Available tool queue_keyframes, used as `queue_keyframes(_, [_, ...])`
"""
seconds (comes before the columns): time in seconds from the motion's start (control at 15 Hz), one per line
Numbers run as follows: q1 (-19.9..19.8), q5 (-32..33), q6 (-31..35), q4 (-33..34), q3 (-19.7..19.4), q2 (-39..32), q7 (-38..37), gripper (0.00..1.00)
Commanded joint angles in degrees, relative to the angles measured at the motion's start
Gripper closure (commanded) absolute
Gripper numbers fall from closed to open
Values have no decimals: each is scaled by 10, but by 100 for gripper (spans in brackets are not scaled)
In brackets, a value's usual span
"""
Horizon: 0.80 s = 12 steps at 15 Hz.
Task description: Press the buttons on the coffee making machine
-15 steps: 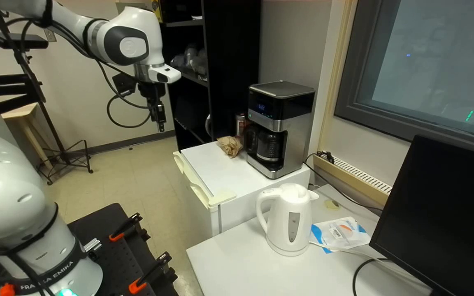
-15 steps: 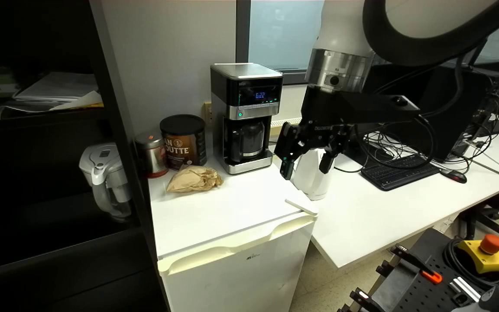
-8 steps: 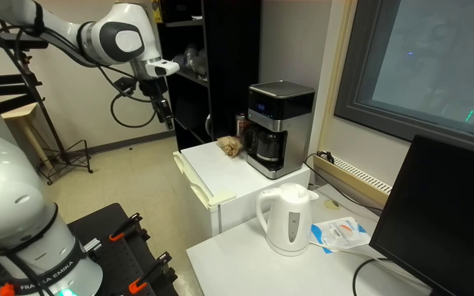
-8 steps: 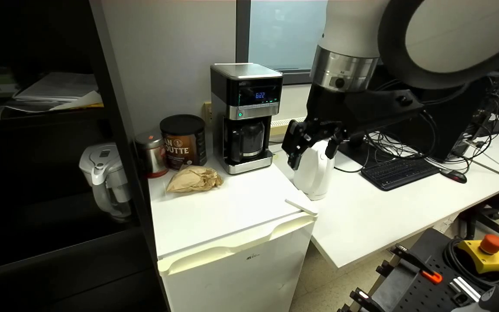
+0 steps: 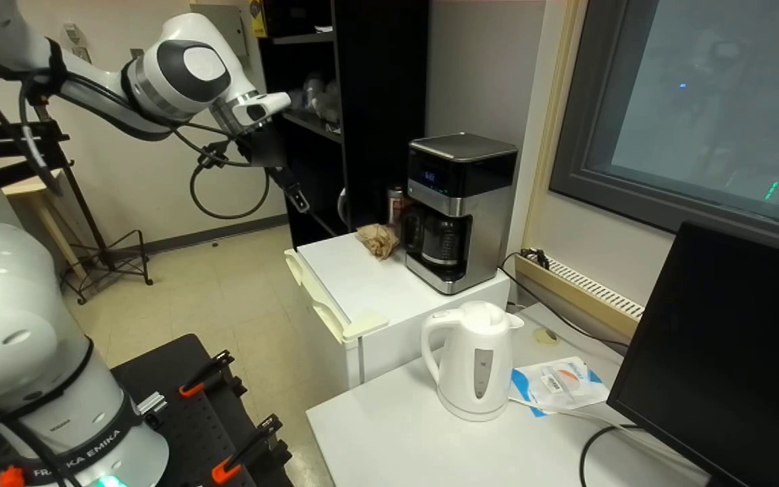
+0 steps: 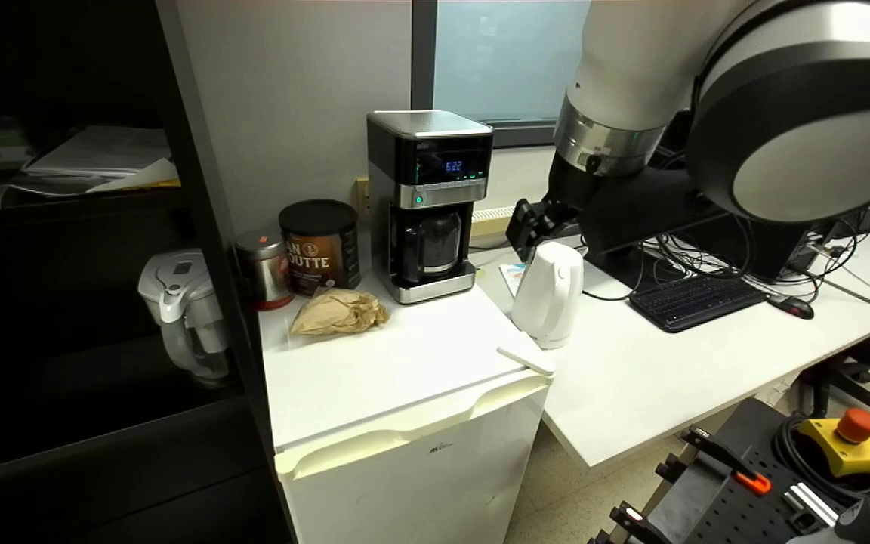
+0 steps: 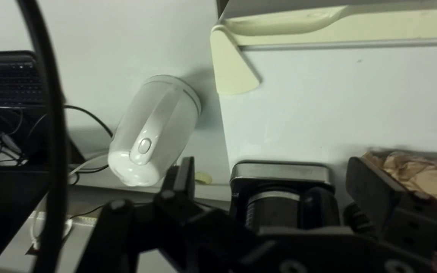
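The coffee making machine [image 5: 487, 233] stands on a small white fridge, a dark box with silver trim and a glass carafe [image 6: 439, 245]. Its front panel [image 6: 442, 195] carries a row of small buttons [image 6: 456, 183], a green-lit button [image 6: 419, 200] and a blue display [image 6: 453, 166]. My gripper [image 5: 299, 201] is in the air in front of the machine, tilted and apart from it. In the wrist view the gripper [image 7: 271, 167] is open, with nothing held; the machine's silver base [image 7: 279, 172] and carafe appear beyond the gap. The button panel is hidden there behind the gripper body.
A white kettle [image 5: 474, 372] stands on the desk beside the fridge [image 6: 412, 378]. Left of the machine are a crumpled paper bag [image 6: 338, 311], a brown can [image 6: 322, 249] and a metal canister [image 6: 265, 268]. A black shelf [image 6: 212, 227] and a monitor [image 5: 727, 352] flank the area.
The hand has tilted, so the fingers now slant forward and have swung towards the coffee machine. The forearm has shifted along with it. The jaws remain apart, and the machine and kettle have not moved.
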<state>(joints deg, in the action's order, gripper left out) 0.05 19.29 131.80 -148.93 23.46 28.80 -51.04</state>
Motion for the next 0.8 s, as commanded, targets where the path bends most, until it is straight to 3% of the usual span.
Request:
queue_keyframes(0.0, [-44, 102, 31, -16, 32, 17, -113, 0])
queue_keyframes(0.27, [-74, 239, 25, -7, 51, 5, -251, 0])
queue_keyframes(0.33, [-79, 281, 21, -4, 53, 2, -292, 5])
queue_keyframes(0.4, [-76, 314, 13, 0, 50, -4, -323, 27])
queue_keyframes(0.53, [-69, 387, -4, 5, 43, -15, -400, 32])
queue_keyframes(0.73, [-46, 470, -39, 13, 18, -42, -496, 54])
